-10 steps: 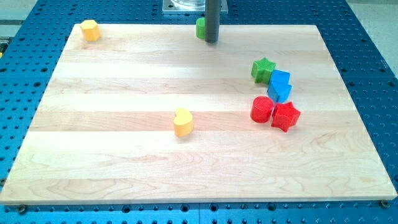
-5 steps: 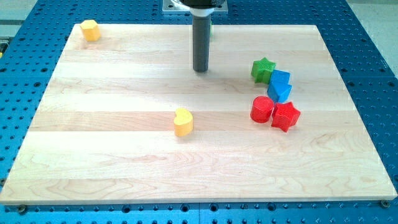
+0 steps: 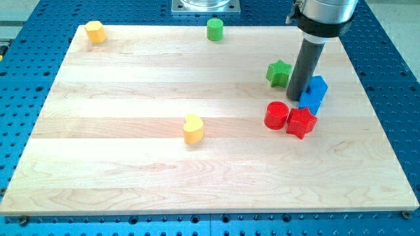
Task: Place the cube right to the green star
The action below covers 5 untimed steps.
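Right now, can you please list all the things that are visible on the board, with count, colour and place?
green star: one, green, view's right, upper part, just left of the rod.
blue cube: one, blue, right of the rod, lower right of the star.
red cylinder: one, red, below the star.
red star: one, red, touching the cylinder's right side.
yellow heart: one, yellow, near the centre.
green cylinder: one, green, top edge, middle.
yellow block: one, yellow, top left corner.
wooden board: one, light wood.
my tip: one, dark rod, between the green star and the blue cube.
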Each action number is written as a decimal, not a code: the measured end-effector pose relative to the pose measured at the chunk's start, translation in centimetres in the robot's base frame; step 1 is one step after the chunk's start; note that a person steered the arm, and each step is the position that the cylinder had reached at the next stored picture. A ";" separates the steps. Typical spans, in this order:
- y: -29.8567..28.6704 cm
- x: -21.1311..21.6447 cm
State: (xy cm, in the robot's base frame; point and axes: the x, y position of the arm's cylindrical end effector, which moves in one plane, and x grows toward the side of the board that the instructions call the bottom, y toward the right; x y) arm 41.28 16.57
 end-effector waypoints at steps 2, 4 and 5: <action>3.8 0.5; 5.4 -5.5; 5.8 -6.5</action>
